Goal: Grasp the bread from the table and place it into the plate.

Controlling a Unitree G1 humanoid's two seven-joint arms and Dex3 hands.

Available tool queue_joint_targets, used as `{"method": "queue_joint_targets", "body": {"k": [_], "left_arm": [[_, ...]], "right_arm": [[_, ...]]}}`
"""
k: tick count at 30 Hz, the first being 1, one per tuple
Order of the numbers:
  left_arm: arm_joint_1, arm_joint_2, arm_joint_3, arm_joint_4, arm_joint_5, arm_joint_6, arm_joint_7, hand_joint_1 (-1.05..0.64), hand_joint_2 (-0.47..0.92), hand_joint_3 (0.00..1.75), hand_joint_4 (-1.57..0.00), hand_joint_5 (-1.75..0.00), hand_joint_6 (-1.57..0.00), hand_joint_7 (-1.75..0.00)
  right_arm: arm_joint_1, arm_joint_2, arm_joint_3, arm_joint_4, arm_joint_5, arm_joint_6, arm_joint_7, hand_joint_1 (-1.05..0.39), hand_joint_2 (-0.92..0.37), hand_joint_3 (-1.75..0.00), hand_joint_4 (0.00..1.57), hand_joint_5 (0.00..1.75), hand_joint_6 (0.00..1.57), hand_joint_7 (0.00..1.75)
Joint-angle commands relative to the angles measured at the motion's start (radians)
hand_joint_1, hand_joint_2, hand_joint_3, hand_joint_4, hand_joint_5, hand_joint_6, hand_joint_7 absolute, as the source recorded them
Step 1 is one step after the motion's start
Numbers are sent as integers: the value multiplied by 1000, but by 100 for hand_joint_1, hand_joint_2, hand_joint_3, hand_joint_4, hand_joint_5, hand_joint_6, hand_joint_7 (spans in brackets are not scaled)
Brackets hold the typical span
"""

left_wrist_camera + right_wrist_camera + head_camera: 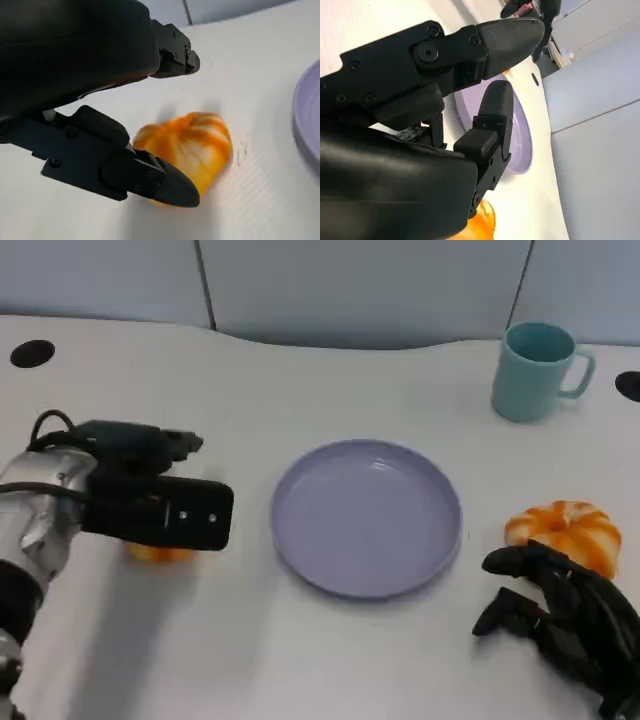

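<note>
Left hand (150, 502) hovers over a small orange bread (187, 150) on the desk (300, 660), left of the purple plate (366, 516); fingers spread around it, not gripping yet. Risk: a fingertip nudges the bread sideways and it slips out on closing. Right hand (565, 615) rests loosely curled, holding nothing, just beside a second, pumpkin-shaped bread (566, 530). A stray bump could shove that one.
</note>
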Motion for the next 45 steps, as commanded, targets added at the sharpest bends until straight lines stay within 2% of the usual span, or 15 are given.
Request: {"method": "queue_joint_targets", "body": {"k": [1,6,13,19,35,38,41,42,43,44,45], "left_arm": [[-59,-19,-23,106,-40,1,-15,-79,89,0,-10,-3,-16,-1],[-99,-51,-42,221,-71,6,-3,-77,87,0,-9,-3,-17,-1],[-115,-53,-61,254,-88,-3,9,-76,87,0,-10,-2,-17,0],[-142,-131,-114,438,-62,98,89,-69,84,0,-4,0,-15,0],[-153,-138,-136,465,-79,99,105,-68,84,0,-4,0,-15,0],[-72,-161,-178,494,-31,84,338,-57,87,1,-11,-3,-19,-1],[-65,-166,-189,508,-27,78,384,-55,88,1,-12,-3,-20,-1],[-44,-160,-187,502,-28,27,477,-48,89,5,-25,-10,-31,-6],[-28,-156,-186,499,-30,-12,548,-33,90,14,-52,-20,-57,-10],[-18,-153,-186,498,-31,-40,598,-24,91,20,-69,-27,-74,-11],[-12,-153,-183,500,-35,-55,624,-22,92,22,-78,-31,-82,-12]], "right_arm": [[30,-4,-1,-19,5,29,-14,-45,-92,-15,65,140,67,96],[40,-4,-5,-36,14,41,-12,-44,-92,-15,65,140,66,96],[43,-5,-3,-40,18,45,-14,-44,-92,-15,65,140,66,95],[82,-22,-5,-91,30,63,2,-45,-92,-15,64,141,66,96],[89,-22,-6,-108,30,77,-1,-45,-92,-15,63,143,65,97],[101,-30,-21,-115,53,78,24,-47,-92,-14,62,142,66,98],[102,-31,-23,-117,57,79,29,-48,-92,-14,62,142,66,98],[106,-33,-24,-120,59,82,32,-48,-92,-14,62,142,66,97],[109,-35,-25,-123,61,85,34,-48,-92,-14,62,142,66,97],[111,-36,-26,-125,62,86,35,-48,-92,-14,62,142,65,96],[112,-37,-26,-125,63,85,37,-48,-92,-14,62,141,65,96]]}}
